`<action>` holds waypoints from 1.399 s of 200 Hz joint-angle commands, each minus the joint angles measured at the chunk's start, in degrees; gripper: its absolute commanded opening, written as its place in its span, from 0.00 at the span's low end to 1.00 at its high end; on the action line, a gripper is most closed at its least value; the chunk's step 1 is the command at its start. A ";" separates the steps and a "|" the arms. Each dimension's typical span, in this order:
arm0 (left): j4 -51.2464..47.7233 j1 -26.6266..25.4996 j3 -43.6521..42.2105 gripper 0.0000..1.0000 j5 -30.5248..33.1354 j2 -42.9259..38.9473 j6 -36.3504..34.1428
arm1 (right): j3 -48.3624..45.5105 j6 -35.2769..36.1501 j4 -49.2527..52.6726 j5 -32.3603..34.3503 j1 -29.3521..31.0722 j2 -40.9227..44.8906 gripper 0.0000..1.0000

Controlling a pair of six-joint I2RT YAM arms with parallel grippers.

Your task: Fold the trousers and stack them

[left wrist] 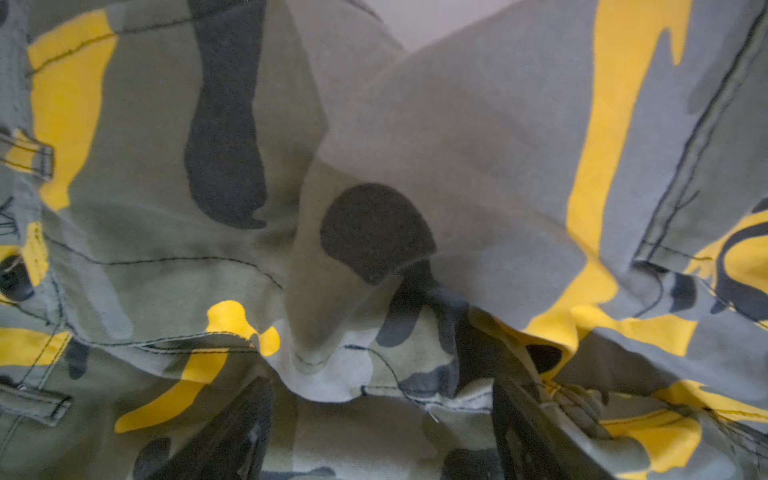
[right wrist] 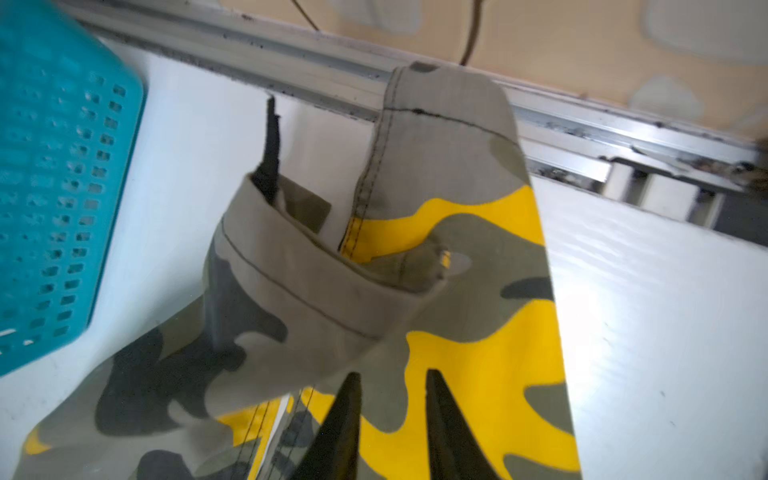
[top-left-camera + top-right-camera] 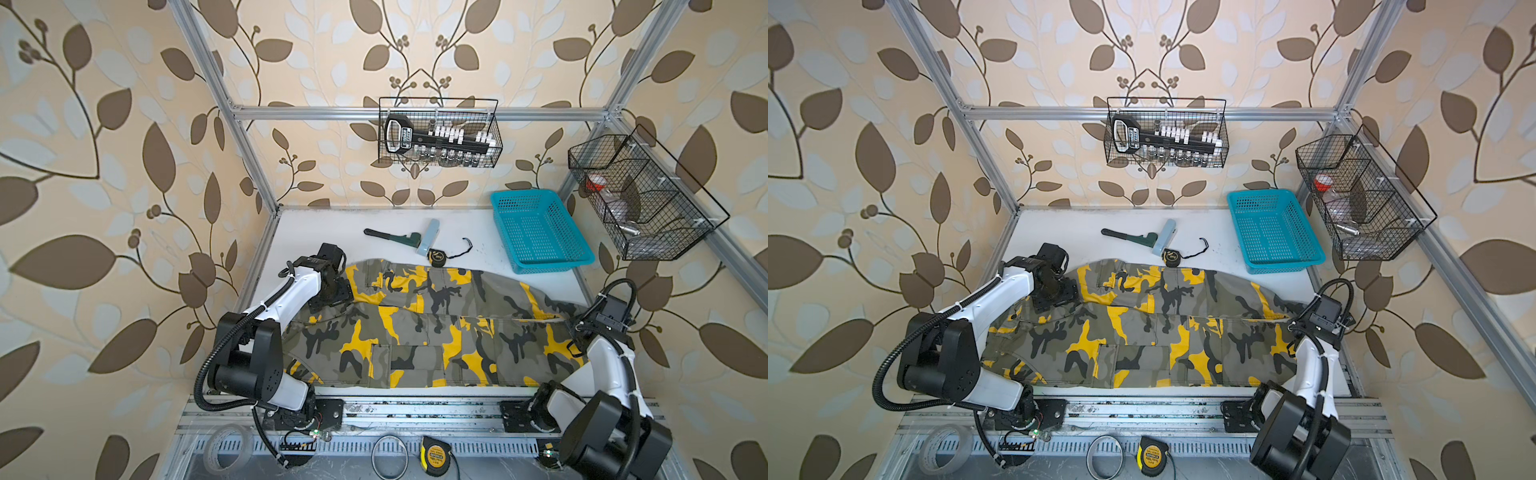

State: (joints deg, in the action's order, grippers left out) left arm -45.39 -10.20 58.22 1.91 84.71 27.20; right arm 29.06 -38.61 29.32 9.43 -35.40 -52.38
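The camouflage trousers (image 3: 415, 328) (image 3: 1142, 328) lie lengthwise across the white table, waist to the left and cuffs to the right, with one leg lying partly over the other. My left gripper (image 3: 332, 293) (image 3: 1054, 291) is down on the waist end. In the left wrist view its jaws (image 1: 380, 380) stand wide apart, with rumpled cloth (image 1: 457, 145) lying between and beyond the fingers. My right gripper (image 3: 577, 330) (image 3: 1293, 328) is at the cuff end. Its fingers (image 2: 392, 374) are parted over yellow cloth, and the leg cuffs (image 2: 457, 166) lie just past the tips.
A turquoise basket (image 3: 540, 232) (image 2: 50, 187) stands at the back right. A pipe wrench (image 3: 390, 237), a pale block (image 3: 430, 237) and a tape measure (image 3: 436, 257) lie just behind the trousers. Wire baskets (image 3: 644, 195) hang on the frame. Another tape measure (image 3: 434, 453) sits on the front rail.
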 commanded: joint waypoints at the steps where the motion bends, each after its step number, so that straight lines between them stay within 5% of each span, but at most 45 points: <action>1: -1.81 -0.53 2.73 0.84 -0.43 0.19 -1.44 | 2.05 -1.93 8.54 3.03 -0.03 7.24 0.37; 36: -1.90 -0.57 4.74 0.84 -1.43 1.90 -1.49 | 4.11 2.81 4.22 0.25 1.04 9.13 0.49; 54: -1.92 -0.72 5.24 0.84 -1.78 1.84 -1.45 | 5.29 8.72 -3.06 -0.31 2.41 2.56 0.61; 107: -2.23 -0.70 4.74 0.84 -1.47 0.77 -1.28 | 9.96 16.81 -18.46 -1.91 12.17 -17.44 0.67; 137: -2.33 -0.71 4.45 0.84 -1.06 0.10 -1.35 | 16.36 20.53 -17.87 6.53 15.72 -27.88 0.76; 169: -2.12 -0.70 3.95 0.84 -0.81 -0.13 -1.19 | 19.88 23.80 -15.21 9.76 17.24 -35.04 0.77; 196: -2.25 -0.70 4.09 0.84 -0.46 0.02 -1.36 | 16.95 20.26 -16.64 -0.48 12.60 -37.49 0.74; 249: -3.40 -0.26 6.71 0.85 3.32 -0.32 -2.23 | 15.32 17.23 -16.45 -4.67 9.14 -40.52 0.59; 280: -4.18 5.46 9.23 0.86 5.93 -1.77 -2.12 | 18.36 15.91 -15.28 -4.55 6.44 -41.64 0.58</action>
State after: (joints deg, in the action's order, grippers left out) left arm -47.77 -9.08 64.14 3.86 86.28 25.78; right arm 45.23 -21.41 11.53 5.65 -27.66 -91.81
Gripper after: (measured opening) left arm 0.856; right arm 0.543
